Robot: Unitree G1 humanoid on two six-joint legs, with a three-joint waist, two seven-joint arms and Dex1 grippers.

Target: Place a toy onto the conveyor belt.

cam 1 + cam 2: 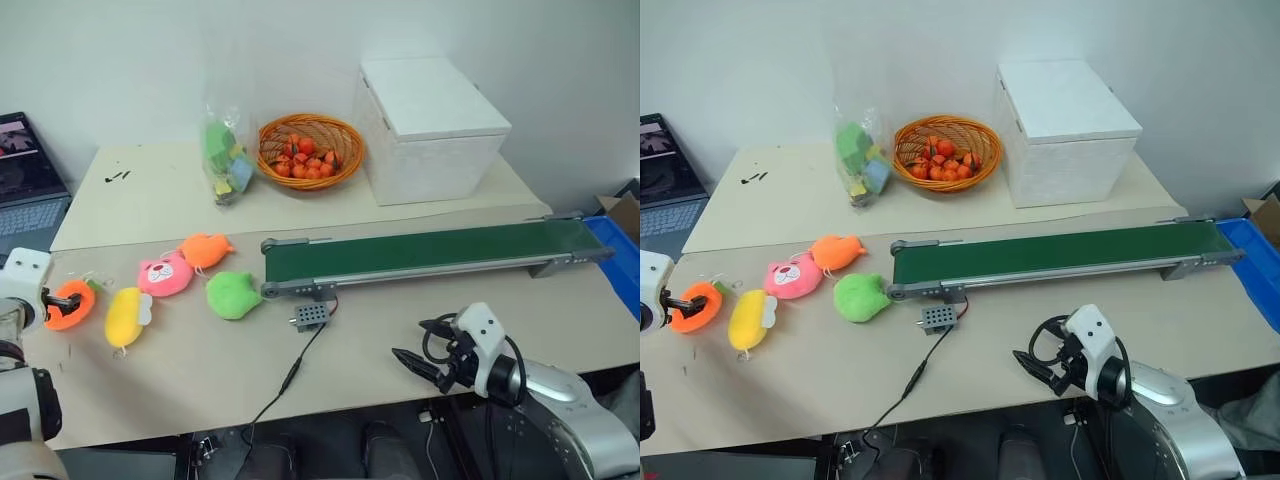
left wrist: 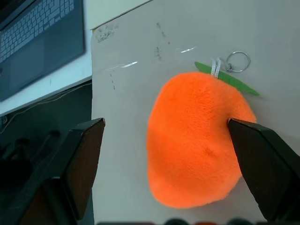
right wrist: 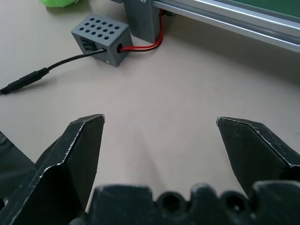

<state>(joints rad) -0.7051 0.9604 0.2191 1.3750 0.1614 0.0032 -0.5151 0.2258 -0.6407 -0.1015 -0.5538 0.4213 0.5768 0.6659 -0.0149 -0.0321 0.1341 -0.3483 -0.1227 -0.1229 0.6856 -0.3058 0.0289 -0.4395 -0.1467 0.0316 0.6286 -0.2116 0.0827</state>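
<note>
The toy (image 1: 70, 304), a round orange plush with a green leaf and a small key ring at its top, lies on the counter (image 1: 400, 330) at the far left end of a row of plush toys. The left tool (image 2: 166, 140) sits right at it with its two black fingers spread wide: in the left wrist view one finger (image 2: 262, 164) touches the toy's side, while the other finger (image 2: 79, 159) stands apart from it near the counter's edge. The toy rests on the counter, not lifted.

Next along the row lie a yellow plush (image 1: 127, 316), a pink plush with a face (image 1: 165, 274), a plain orange plush (image 1: 206, 250) and a green plush (image 1: 234, 295). The green plush lies just beside the near end of the conveyor belt (image 1: 420, 251), well apart from the toy.

The right tool (image 1: 415, 362) hovers over bare counter in front of the belt, its fingers also wide and holding nothing. A small grey switch box (image 3: 101, 39) with a red wire lies ahead of it.
</note>
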